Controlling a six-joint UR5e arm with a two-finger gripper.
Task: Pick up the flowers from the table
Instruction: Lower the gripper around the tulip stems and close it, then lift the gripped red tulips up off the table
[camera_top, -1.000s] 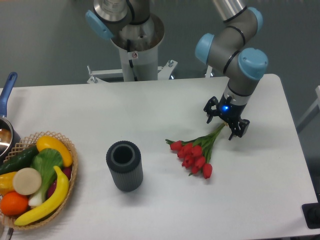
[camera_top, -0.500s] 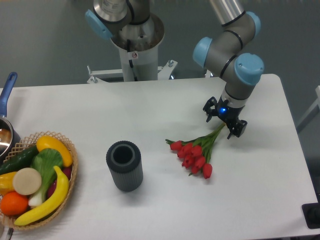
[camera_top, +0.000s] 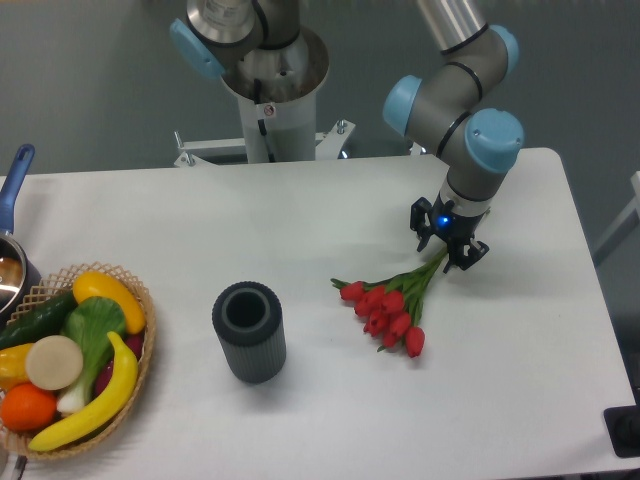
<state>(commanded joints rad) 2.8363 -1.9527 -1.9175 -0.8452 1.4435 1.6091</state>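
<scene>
Grasping is in hand: black two-finger gripper (camera_top: 446, 251) straddles the green stems of the red tulip flowers (camera_top: 392, 303), jaws narrowly apart, needing closure, then lift.

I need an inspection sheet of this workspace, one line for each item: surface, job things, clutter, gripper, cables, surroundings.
Surface: large white table with rounded corners, no spills seen.
Job things: bunch of red tulip flowers lying flat on the table, green stems pointing up-right to the gripper.
Clutter: dark grey ribbed cylinder vase, upright, left of the flowers; wicker basket of fruit and vegetables at the left edge; metal pot with blue handle behind it, partly cut off.
Gripper: black two-finger gripper low over the stem ends, fingers narrowed around them; firm contact cannot be told.
Cables: a black one by the pedestal behind the table.
Surroundings: grey floor, white robot pedestal behind the table.
</scene>
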